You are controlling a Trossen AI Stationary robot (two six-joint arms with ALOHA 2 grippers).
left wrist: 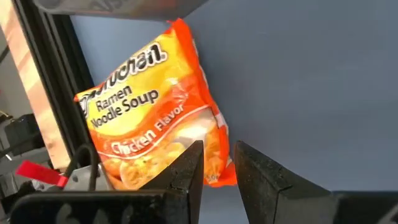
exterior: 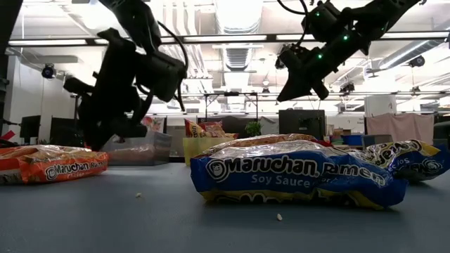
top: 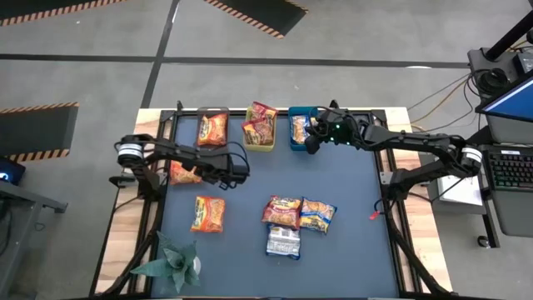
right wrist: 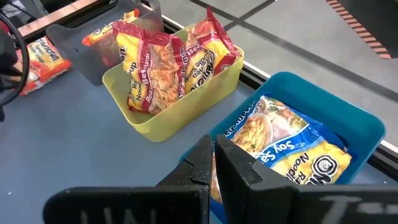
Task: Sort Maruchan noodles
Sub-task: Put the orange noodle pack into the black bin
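An orange Maruchan packet [left wrist: 146,112] lies flat on the dark mat by the table's left frame [top: 183,173]. My left gripper [left wrist: 219,152] slants down just over its edge, slightly open, with nothing between the fingers. My right gripper [right wrist: 214,146] hangs shut and empty above the blue bin [right wrist: 367,127], which holds a blue-and-yellow packet [right wrist: 286,140]. Loose on the mat lie another orange packet [top: 208,214], a red one [top: 281,211], a blue-and-yellow one [top: 317,215] and a silvery-white one [top: 283,242].
Along the far edge stand a clear grey bin [top: 212,127] with an orange packet, a yellow bin [top: 261,129] with red packets, and the blue bin [top: 300,129]. A green plant [top: 171,262] sits at the near left corner. Black frame rails border the mat.
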